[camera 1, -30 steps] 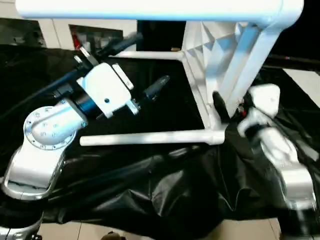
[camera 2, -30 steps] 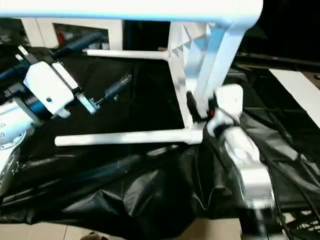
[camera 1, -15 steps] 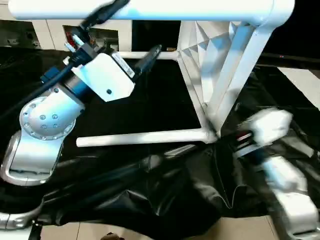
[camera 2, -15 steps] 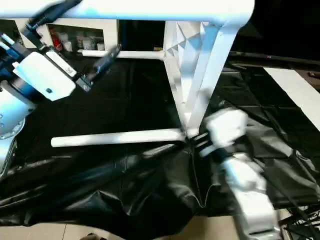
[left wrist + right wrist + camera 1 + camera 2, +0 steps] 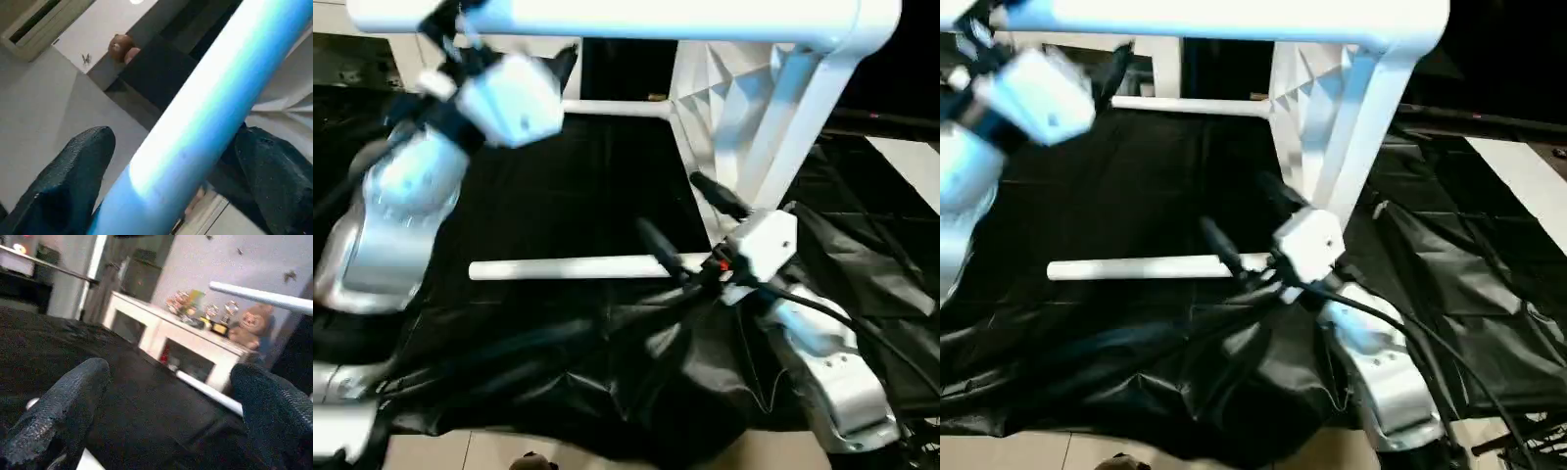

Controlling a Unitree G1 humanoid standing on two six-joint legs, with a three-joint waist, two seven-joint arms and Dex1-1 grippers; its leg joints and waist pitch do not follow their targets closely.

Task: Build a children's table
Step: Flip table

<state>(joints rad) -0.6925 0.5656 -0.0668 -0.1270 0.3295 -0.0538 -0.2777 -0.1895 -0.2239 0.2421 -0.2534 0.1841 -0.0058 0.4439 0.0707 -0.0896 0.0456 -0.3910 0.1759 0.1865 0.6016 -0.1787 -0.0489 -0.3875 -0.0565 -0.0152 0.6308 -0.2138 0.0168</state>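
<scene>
Black sheeting [image 5: 558,382] covers the work surface on which the children's table [image 5: 744,108] lies tipped on its side, so that its ribbed tabletop [image 5: 715,88] stands nearly upright with four legs projecting from it; a white cabinet [image 5: 161,333] with small ornaments stands in the background. Taking the tabletop as landmark: the upper near leg [image 5: 607,18] runs level from its top corner, the lower near leg [image 5: 573,267] lies on the sheeting from its bottom corner, and a far leg [image 5: 612,108] shows behind. The left gripper [image 5: 161,161] is raised to the upper near leg, its two black fingers [image 5: 73,171] spread wide to either side of the tube, which passes between them; contact cannot be confirmed. The right gripper [image 5: 690,220] sits low beside the tabletop's bottom corner, just above the socket end of the lower near leg, fingers wide apart and holding nothing. All four legs appear fitted, so the step in hand is judged to be seating or righting the assembly. To do it well, the left fingers should close squarely across the tube near the socket rather than near the free tip, while the right gripper steadies the lower corner, so the table does not pivot or slide on the slack sheeting.
</scene>
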